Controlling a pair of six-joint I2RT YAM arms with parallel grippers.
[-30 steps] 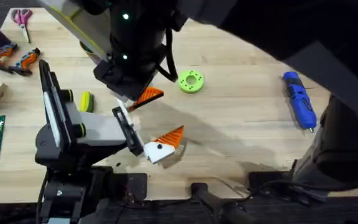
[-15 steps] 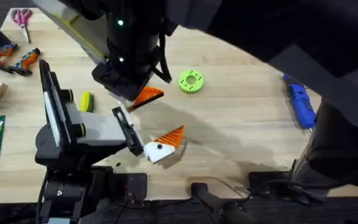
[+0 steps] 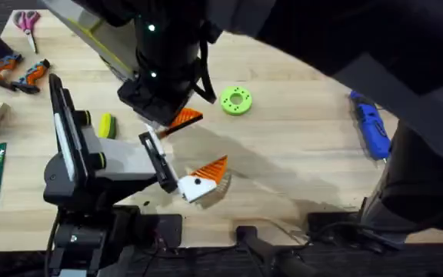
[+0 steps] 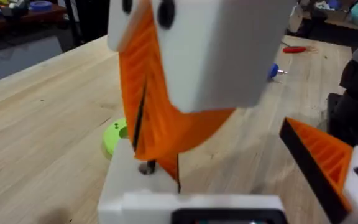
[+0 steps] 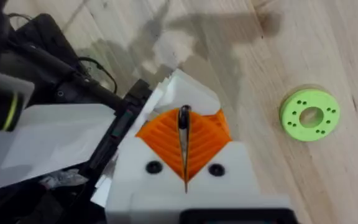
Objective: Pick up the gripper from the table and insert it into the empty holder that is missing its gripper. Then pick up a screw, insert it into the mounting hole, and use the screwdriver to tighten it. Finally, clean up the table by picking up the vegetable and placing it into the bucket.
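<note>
White angular plastic holder (image 4: 129, 186) on the left pincer (image 3: 179, 158), fingers apart, sat directly beneath the right pincer (image 3: 177, 121), its orange ribbed pads (image 5: 163, 137) pressed together above the light wooden counter (image 3: 298, 154).

Each arm is built of black housings with white plastic jaw mounts carrying orange ribbed pads (image 5: 182, 140), each mount fastened by one dark screw. The upper arm (image 3: 160, 54) shows two green indicator lights and black cables. The lower-left arm (image 3: 91, 173) has grey-and-black links with yellow-green accents.
</note>
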